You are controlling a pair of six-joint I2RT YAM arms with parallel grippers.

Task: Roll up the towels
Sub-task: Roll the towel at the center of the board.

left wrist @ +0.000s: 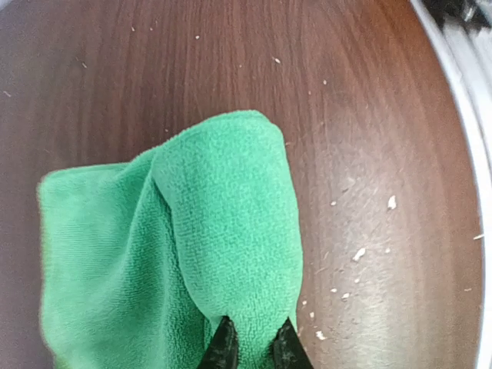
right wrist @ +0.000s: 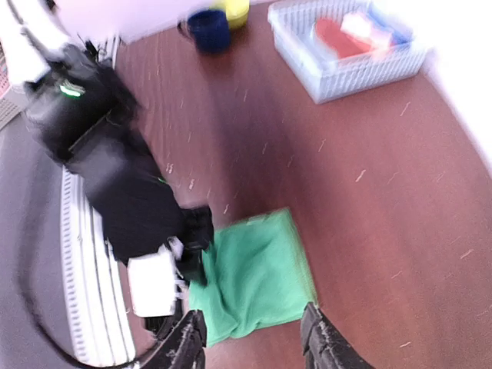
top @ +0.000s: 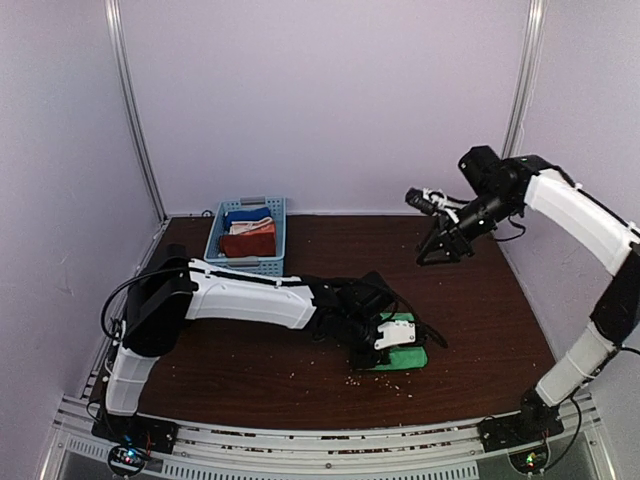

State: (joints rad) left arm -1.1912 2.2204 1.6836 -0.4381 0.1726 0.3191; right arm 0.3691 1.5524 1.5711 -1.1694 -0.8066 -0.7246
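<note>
The left tool [left wrist: 254, 329] is clamped on the green towel [left wrist: 223, 223]. Its two dark fingertips [left wrist: 224, 347] stand close together with a raised fold of the cloth pinched between them. From that grip the fold runs straight ahead of the tool as a rounded, doubled-over ridge. The rest of the towel spreads flat on the table [top: 480, 320] to one side of the ridge. Seen from above, the towel lies directly under and just beyond this tool, partly hidden by the wrist.

The right tool [right wrist: 254, 311] is up in the air, well apart from the green towel, with its fingers spread and nothing between them. Its wrist camera looks down on the towel, which shows in the gap between the fingers, with the left arm beside one edge.

The rust towel [top: 248, 244] sits in a blue basket [top: 270, 266], well behind the left tool and far across the table from the right tool. It rests against a blue cloth [top: 250, 215], and neither tool touches it.
</note>
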